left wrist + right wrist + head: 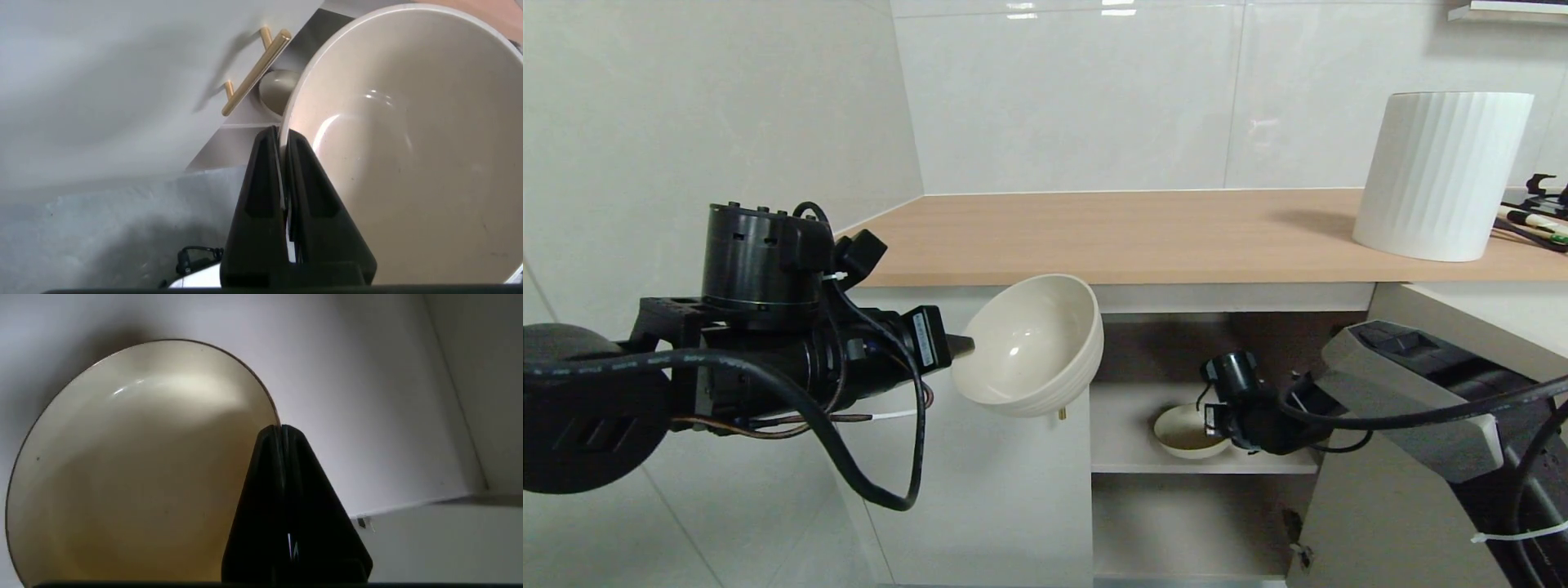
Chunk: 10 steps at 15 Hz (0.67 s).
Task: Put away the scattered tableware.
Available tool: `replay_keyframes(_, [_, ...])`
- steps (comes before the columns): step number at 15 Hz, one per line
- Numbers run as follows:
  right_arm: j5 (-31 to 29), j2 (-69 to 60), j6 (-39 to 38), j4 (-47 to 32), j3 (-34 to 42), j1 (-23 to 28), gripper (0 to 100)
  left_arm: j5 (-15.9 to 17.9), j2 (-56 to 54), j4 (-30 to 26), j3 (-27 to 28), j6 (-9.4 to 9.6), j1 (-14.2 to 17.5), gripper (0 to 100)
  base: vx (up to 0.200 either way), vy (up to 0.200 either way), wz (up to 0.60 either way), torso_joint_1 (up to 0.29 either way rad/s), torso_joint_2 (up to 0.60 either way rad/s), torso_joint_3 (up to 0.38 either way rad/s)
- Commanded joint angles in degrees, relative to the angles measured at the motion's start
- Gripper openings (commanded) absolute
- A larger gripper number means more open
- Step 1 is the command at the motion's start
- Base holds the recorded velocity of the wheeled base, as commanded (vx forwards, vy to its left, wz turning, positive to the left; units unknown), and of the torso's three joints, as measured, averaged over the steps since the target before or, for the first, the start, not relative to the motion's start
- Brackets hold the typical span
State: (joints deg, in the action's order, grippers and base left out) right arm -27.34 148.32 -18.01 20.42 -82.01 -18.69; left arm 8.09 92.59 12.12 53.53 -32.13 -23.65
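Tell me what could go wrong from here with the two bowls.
1. The left gripper pinches the deep bowl only at its rim, tilted in the air before the cabinet door; it may slip or swing and fall.
2. The right gripper is closed on the rim of the shallow bowl on the cabinet shelf; bringing the deep bowl in now may knock the two together.

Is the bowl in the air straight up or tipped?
Tipped: the bowl hangs on its side, rim pinched by the left hand, its inside facing sideways.
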Motion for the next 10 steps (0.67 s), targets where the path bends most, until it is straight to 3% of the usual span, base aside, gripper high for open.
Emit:
replay_keyframes(1, [-0.61, 1.79, -0.01, -0.03, -1.40, 0.32, 0, -0.01, 0.05, 0.01, -0.09, -0.03, -0.08, 0, 0.000, 0.000, 0.00, 0.000, 0.00, 0.000])
replay_keyframes(10, [-1.22, 1.97, -0.19, 0.06, -2.54, 0.41, 0, -0.01, 0.14, 0.01, -0.18, -0.03, -0.43, 0, 0.000, 0.000, 0.00, 0.000, 0.00, 0.000])
